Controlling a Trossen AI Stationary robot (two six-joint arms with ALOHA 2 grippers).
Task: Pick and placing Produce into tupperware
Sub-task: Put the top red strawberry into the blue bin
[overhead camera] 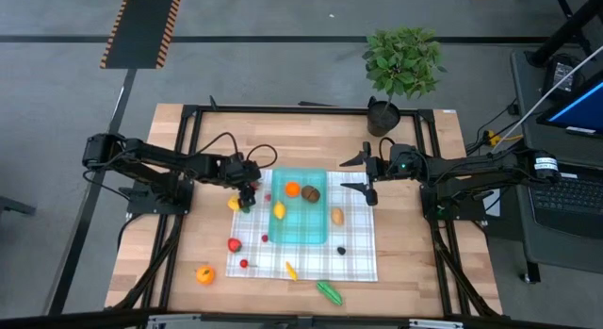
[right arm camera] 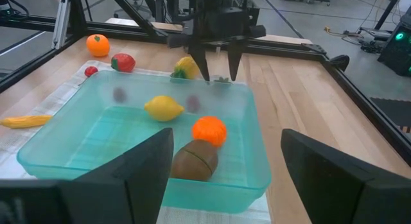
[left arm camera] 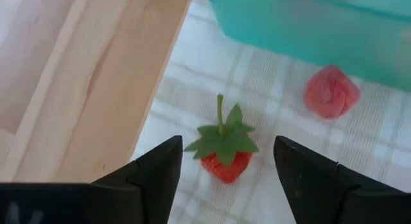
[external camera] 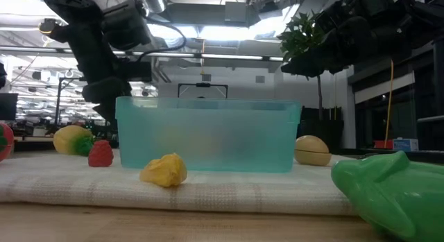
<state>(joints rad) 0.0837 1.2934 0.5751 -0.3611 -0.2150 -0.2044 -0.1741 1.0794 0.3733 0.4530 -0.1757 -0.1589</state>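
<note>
Now, item 1 — strawberry (left arm camera: 225,158): small red piece w/ green leafy cap and stem, lying on the checked cloth (left arm camera: 192,76) just outside the tub's (overhead camera: 303,227) left wall. In my left wrist view it sits squarely between the two fingers, so it's directly ahead of and below the left end effector (overhead camera: 247,199). Stem points away from the wrist, toward the tub; I'd take that as its long axis, roughly in line w/ my approach. Fingers bracket it crosswise.

Item 2 — left end effector: spread partway, wide enough to clear the berry on both sides; no contact visible, nothing pinched. Much the nearer arm for this piece.

Item 3 — right end effector (overhead camera: 369,173): parked in the air to the right of the tub, fingers spread wide, empty. Waiting.

Item 4 — tub: teal, on the cloth mid-worktop. Already inside: lemon (right arm camera: 164,108), orange (right arm camera: 209,131), brown piece (right arm camera: 194,161). Two small dark blurs at the far wall, can't ID.

Item 5 — pink lump (left arm camera: 331,90): on the cloth beside the berry, close to the tub wall, clear of my fingers.

My read: next is a straight drop and close on the berry. Risk — leaf cap, not body, gets caught.
</note>
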